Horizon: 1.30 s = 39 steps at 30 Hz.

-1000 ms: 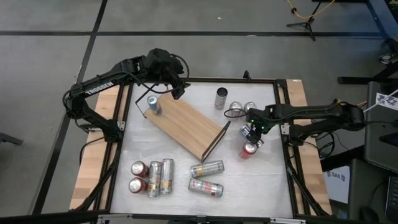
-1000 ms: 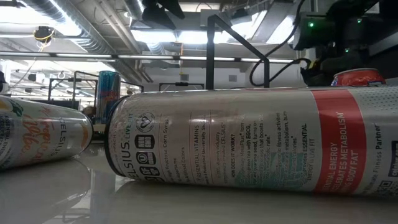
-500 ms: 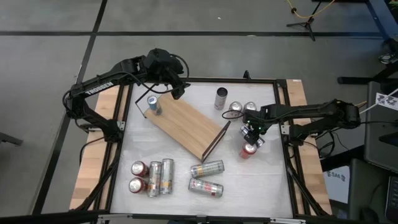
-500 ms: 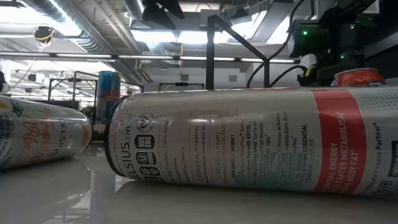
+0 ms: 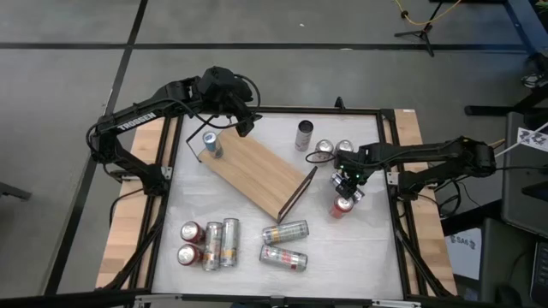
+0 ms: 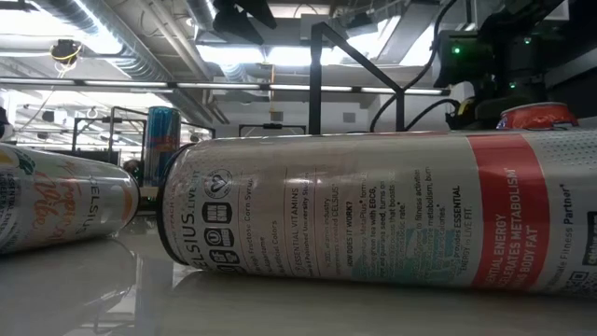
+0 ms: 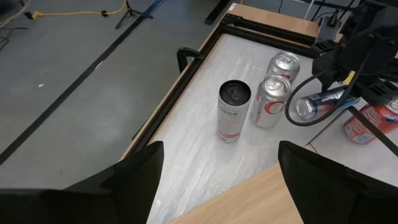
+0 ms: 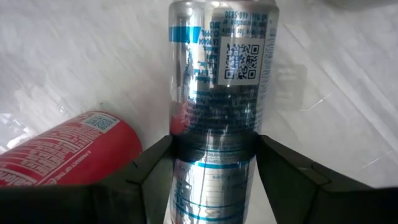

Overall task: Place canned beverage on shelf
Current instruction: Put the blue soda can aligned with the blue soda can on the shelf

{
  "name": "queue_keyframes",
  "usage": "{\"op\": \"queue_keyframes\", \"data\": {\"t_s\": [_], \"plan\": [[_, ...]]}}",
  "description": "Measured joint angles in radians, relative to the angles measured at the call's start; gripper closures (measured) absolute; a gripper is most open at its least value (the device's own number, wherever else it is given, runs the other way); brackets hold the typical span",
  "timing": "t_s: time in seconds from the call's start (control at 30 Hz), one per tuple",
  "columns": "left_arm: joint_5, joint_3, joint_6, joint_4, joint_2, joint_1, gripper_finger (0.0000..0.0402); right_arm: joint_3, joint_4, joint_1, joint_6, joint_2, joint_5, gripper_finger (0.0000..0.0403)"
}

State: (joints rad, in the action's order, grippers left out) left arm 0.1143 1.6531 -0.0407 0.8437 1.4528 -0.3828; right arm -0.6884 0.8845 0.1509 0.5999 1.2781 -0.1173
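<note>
The right tool [image 5: 346,182] pinches a silver and blue can [image 8: 214,112] across its middle, a dark finger [image 8: 152,163] pressed on each side. This can lies sideways in the grip, above the desk [image 5: 360,257], just off the right end of the shelf [image 5: 257,174]. A red can [image 5: 342,206] stands on the desk right beside it.

The shelf sits diagonally near the middle of the desk, a light wooden board on a black frame. One blue-topped can [image 5: 211,145] stands upright on its far left corner. The left tool [image 5: 242,122] hovers just beyond that corner, its fingers [image 7: 130,177] spread with nothing between them.

The high view alone shows the whole layout: a dark-topped can [image 5: 304,135] and two silver cans [image 5: 334,150] standing near the far edge, four cans [image 5: 208,243] grouped at the near left, and two cans [image 5: 283,245] lying down near the front centre. The left wrist view shows the held can from the side, level in the right tool, with the red can beside it. The right wrist view gives the grip itself and a QR code [image 8: 241,60] on the held can.

In the low view, a lying can [image 6: 373,210] fills the foreground; its label reads "CELSIUS LIVE FIT", "ESSENTIAL VITAMINS" and, on a red band, "ACCELERATES METABOLISM".
</note>
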Motion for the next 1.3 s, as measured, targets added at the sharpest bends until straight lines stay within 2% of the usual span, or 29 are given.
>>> {"op": "queue_keyframes", "data": {"t_s": [0.7, 1.03, 1.3], "plan": [[0.0, 0.0, 0.0, 0.0, 0.0, 0.0, 0.0093, 0.001, 0.001, 0.0, -0.003, 0.001, -0.019, 0.0186], [0.0, 0.0, 0.0, 0.0, 0.0, 0.0, 0.0093, 0.004, 0.004, 0.0, -0.005, 0.002, -0.054, 0.0095], [0.0, 0.0, 0.0, 0.0, 0.0, 0.0, 0.0093, 0.003, -0.001, 0.0, -0.005, 0.002, -0.064, 0.0079]]}}
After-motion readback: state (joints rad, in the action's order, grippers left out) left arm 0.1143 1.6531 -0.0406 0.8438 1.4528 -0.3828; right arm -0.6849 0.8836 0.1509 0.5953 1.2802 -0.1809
